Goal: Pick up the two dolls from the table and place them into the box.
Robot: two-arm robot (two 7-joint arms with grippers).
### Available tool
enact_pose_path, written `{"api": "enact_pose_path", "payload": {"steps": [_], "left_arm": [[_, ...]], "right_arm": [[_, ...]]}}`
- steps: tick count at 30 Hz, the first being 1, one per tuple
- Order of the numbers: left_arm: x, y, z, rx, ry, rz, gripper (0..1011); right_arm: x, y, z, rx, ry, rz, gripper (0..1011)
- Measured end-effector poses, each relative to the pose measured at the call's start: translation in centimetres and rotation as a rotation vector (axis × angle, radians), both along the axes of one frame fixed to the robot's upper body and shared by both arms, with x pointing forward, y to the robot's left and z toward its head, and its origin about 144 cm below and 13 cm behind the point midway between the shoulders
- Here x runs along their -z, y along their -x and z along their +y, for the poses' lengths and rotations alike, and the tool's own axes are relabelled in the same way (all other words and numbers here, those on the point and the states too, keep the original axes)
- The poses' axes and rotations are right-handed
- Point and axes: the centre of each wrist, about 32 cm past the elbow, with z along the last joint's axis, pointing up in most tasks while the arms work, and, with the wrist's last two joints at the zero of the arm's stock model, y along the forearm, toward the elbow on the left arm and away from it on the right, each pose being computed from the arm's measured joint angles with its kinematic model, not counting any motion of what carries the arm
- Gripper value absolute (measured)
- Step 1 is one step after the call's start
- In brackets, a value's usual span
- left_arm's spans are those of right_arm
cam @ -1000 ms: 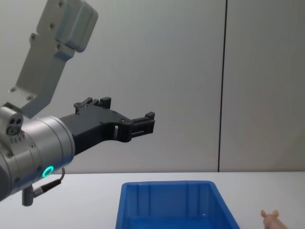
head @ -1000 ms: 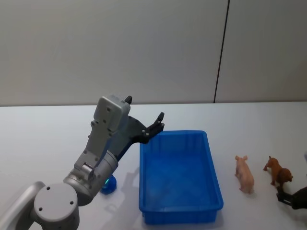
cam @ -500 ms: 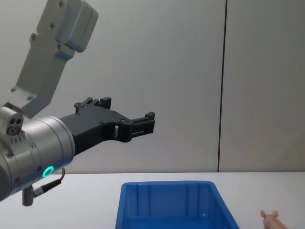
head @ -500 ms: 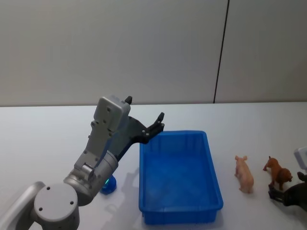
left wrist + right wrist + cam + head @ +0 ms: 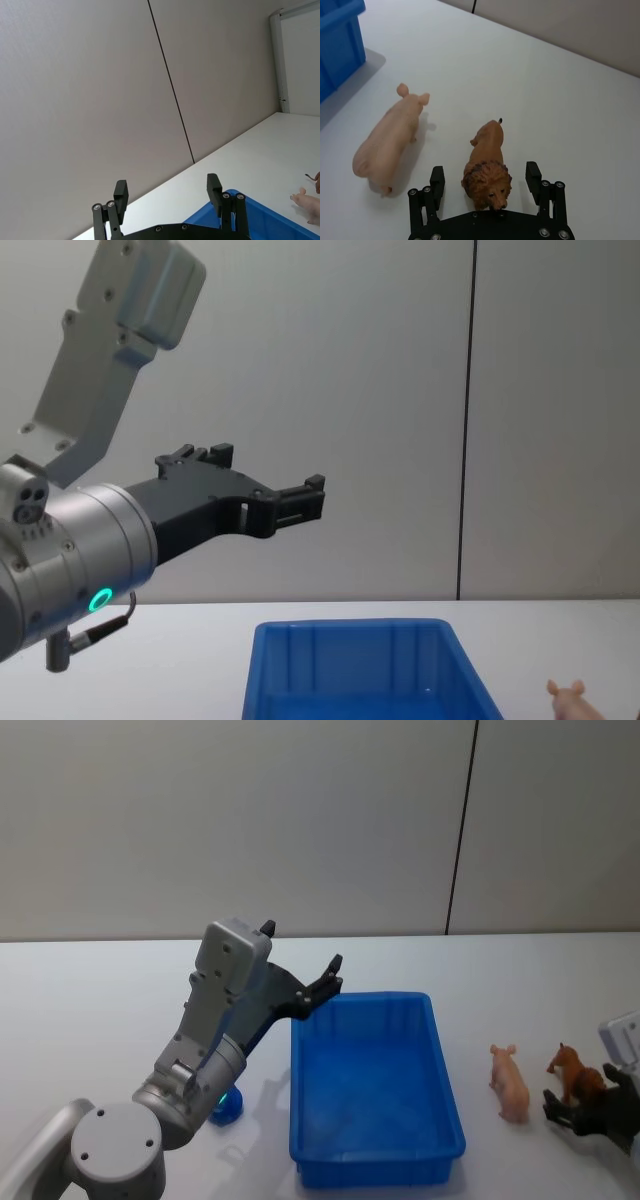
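Lower right, we are straddling the lion [image 5: 487,165] with our right gripper [image 5: 485,171] released; left gripper [image 5: 301,946] is hovering released, mid-frame.

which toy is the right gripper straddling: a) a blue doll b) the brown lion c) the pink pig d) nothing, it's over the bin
b: the right gripper, open, sits either side of the brown lion, while the pink pig lies beside it on the table, outside the gripper.

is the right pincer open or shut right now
Open. The right pincer straddles the lion toy, with white table showing in the gap on each side.
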Motion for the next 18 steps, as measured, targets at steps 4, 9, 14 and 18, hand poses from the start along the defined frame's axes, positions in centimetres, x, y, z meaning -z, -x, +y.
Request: {"api": "enact_pose_path", "payload": {"steps": [4, 9, 14, 18], "left_arm": [[0.0, 0.0, 0.0, 0.0, 0.0, 0.0, 1003], [0.0, 0.0, 0.0, 0.0, 0.0, 0.0, 1003], [0.0, 0.0, 0.0, 0.0, 0.0, 0.0, 1003], [0.0, 0.0, 0.0, 0.0, 0.0, 0.0, 1003]], "right_arm": [[0.05, -0.28, 0.24, -0.004, -0.004, -0.016, 1001], [0.05, -0.56, 0.49, -0.008, -0.006, -0.031, 949], [0.05, -0.73, 0.63, -0.01, -0.008, -0.04, 843], [0.05, -0.81, 0.71, -0.012, -0.009, -0.046, 737]]}}
